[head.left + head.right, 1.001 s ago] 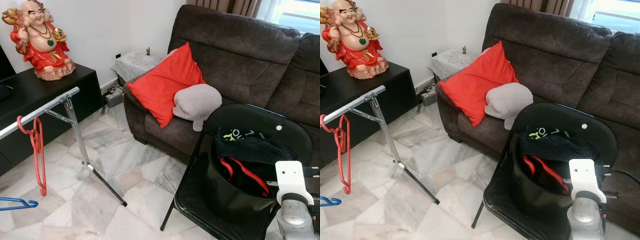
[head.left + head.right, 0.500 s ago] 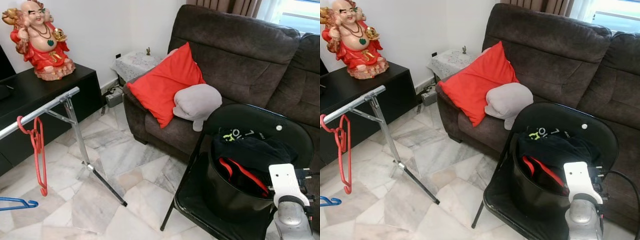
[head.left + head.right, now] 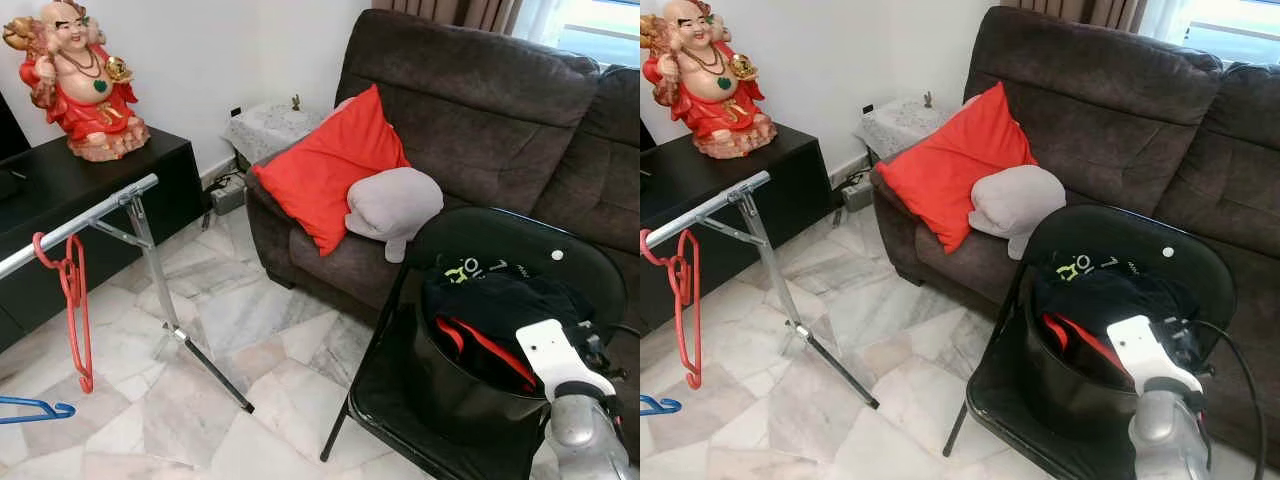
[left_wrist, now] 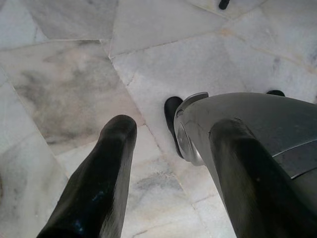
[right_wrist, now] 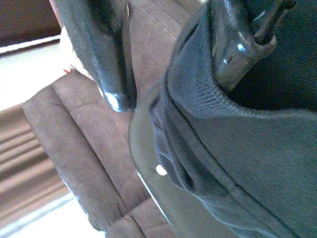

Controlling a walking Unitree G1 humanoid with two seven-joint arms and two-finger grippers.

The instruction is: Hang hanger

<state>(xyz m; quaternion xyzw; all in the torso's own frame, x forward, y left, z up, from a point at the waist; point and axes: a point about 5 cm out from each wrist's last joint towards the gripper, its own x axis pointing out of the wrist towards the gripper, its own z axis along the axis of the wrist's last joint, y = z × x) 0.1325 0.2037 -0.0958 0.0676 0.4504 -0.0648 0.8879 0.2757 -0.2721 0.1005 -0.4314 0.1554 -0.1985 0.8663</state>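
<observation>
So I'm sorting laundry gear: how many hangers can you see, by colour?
Red hangers on the rail: 1
Blue hangers near the floor: 1
Red hangers in the bucket: 0
Total: 2

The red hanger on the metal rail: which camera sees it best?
The left eye view: the red hanger hangs whole from the rail. In the right eye view it sits at the picture's edge.

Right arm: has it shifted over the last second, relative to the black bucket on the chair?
Yes. The right arm has tilted and slid leftward over the black bucket rim, toward the dark clothes inside; the chair stayed put.
</observation>
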